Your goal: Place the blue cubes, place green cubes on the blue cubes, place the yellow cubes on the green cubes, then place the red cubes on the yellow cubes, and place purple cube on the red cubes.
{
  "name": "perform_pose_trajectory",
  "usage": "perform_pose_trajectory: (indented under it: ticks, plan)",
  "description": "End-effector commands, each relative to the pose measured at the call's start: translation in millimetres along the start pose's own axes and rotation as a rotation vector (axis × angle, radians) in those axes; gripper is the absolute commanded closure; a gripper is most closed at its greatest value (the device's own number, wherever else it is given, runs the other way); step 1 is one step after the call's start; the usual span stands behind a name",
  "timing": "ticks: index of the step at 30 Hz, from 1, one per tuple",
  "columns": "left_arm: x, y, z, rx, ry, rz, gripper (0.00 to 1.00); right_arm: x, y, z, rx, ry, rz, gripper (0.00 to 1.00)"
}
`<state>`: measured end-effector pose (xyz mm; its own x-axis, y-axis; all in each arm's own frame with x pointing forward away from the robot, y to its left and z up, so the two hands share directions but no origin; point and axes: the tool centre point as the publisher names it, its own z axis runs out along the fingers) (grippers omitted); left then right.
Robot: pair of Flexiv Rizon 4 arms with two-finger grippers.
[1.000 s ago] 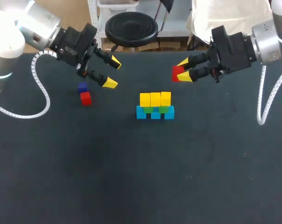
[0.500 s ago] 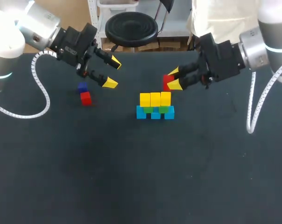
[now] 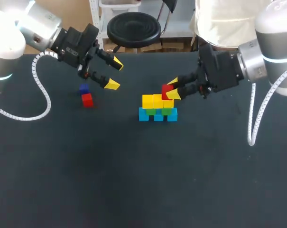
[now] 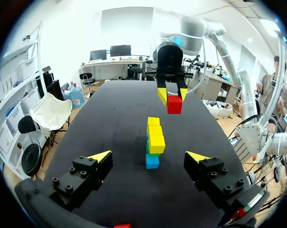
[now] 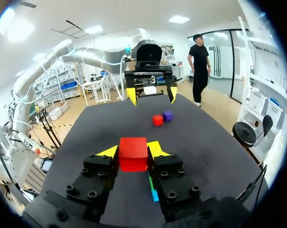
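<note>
The right tool (image 3: 172, 89) is clamped on a red cube (image 3: 166, 90), one yellow tip on each side of it. A second ago this tool hung well to the right of the stack and behind it. It has since swung in, and the cube now sits at the stack's right end, just over the yellow cubes (image 3: 157, 100). Whether it touches them cannot be told. From the right wrist, the cube (image 5: 133, 153) fills the gap between the fingers, with the stack showing under it.

The stack itself has not shifted: blue cubes (image 3: 157, 115) in a row on the table (image 3: 134, 180), green cubes (image 3: 158, 111) on them, and yellow cubes on top.

The left tool (image 3: 115, 74) has not moved over the second. It hangs to the left of the stack and behind it, its fingers spread wide with nothing between them. In the left wrist view the stack lies ahead of it, between its two tips.

A second red cube (image 3: 87, 99) lies on the table well left of the stack, with the purple cube (image 3: 84, 88) just behind it. Both are where they were a second ago.
</note>
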<state>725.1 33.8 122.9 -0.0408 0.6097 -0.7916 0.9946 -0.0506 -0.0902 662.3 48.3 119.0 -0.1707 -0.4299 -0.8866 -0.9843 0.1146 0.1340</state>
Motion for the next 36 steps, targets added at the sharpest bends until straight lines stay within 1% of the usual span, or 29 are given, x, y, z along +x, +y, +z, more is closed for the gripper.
perform_pose_trajectory:
  ticks: [1,7,12,20,28,30,36]
  plan:
    - [0.3,-1.0,0.4,-0.003,-0.001,0.001,0.0,2.4,0.2,4.8,0.006,0.01,-0.001,1.0]
    - [0.3,-1.0,0.4,-0.003,-0.001,0.001,0.0,7.3,0.5,3.5,0.015,0.017,0.011,1.0]
    - [0.3,-1.0,0.4,-0.003,-0.001,0.001,0.0,7.0,0.6,2.4,0.019,0.071,0.009,1.0]
    - [0.3,-1.0,0.4,-0.003,-0.001,0.001,0.0,12.0,-5.6,4.4,0.006,0.103,0.014,1.0]
    - [0.3,-1.0,0.4,-0.003,-0.001,0.001,0.0,16.2,-14.5,6.7,0.005,0.088,0.001,1.0]
    - [0.3,-1.0,0.4,-0.003,-0.001,0.001,0.0,17.3,-16.1,7.1,0.009,0.068,-0.006,1.0]
    - [0.3,-1.0,0.4,-0.003,-0.001,0.001,0.0,20.2,-17.6,10.6,0.008,0.05,-0.006,1.0]
